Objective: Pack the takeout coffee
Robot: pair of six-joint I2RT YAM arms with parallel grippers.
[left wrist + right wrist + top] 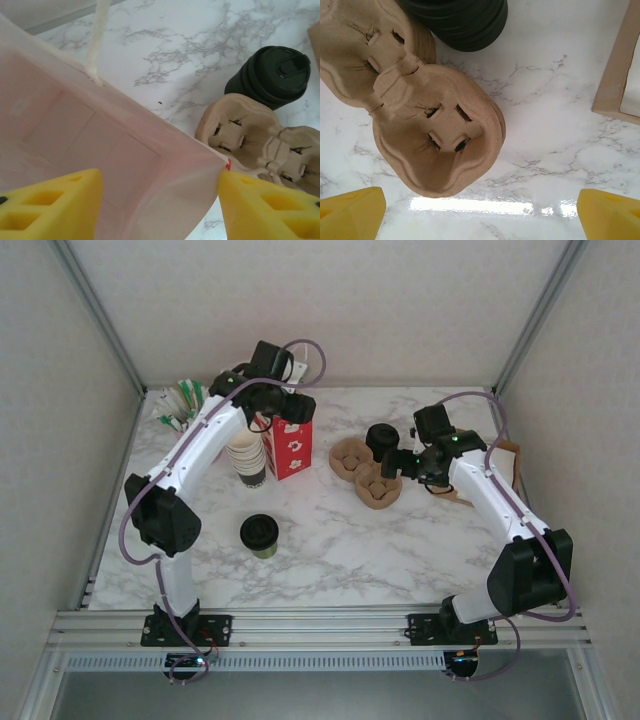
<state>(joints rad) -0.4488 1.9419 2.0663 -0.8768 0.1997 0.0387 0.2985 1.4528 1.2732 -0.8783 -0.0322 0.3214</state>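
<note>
Left gripper [160, 202] straddles the red paper bag's [292, 452] rim, jaws apart, so pinch one wall squarely, while right gripper [480, 212] hangs wide open over the brown moulded-pulp cup carrier [437, 132].

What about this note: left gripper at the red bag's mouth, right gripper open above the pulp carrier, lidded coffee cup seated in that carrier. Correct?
No. The top external view shows the lidded coffee cup standing alone on the table, nearer the arm bases, not in the pulp carrier. The left gripper at the mouth of the red bag and the open right gripper above the carrier are right.
</note>
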